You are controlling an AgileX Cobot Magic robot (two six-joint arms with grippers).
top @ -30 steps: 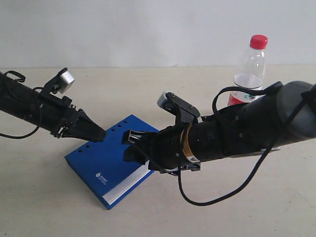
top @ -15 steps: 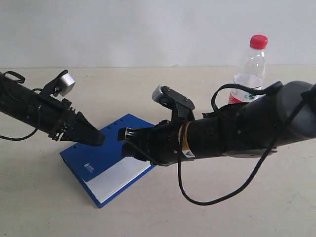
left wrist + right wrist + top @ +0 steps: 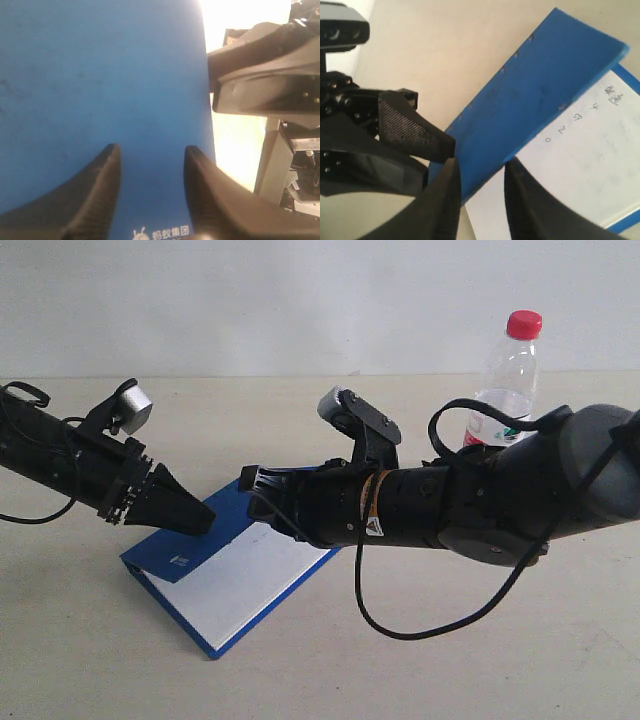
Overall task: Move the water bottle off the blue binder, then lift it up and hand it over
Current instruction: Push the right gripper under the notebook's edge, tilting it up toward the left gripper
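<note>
The water bottle, clear with a red cap, stands upright on the table at the back right, behind my right arm and off the binder. The blue binder lies left of centre with its cover raised and a white page showing. My right gripper has its fingers on either side of the cover's edge and holds it up. Beside it, my left gripper is open, its tips close over the blue cover with nothing between them.
The two grippers nearly meet over the binder; the left fingertip shows right beside the right one's. The beige table runs on in front and to the left. A pale wall closes the back.
The right gripper has narrowed on the binder's cover and risen, swinging it open so the white page grew from a sliver to a wide sheet. The left gripper and the bottle have hardly moved.
</note>
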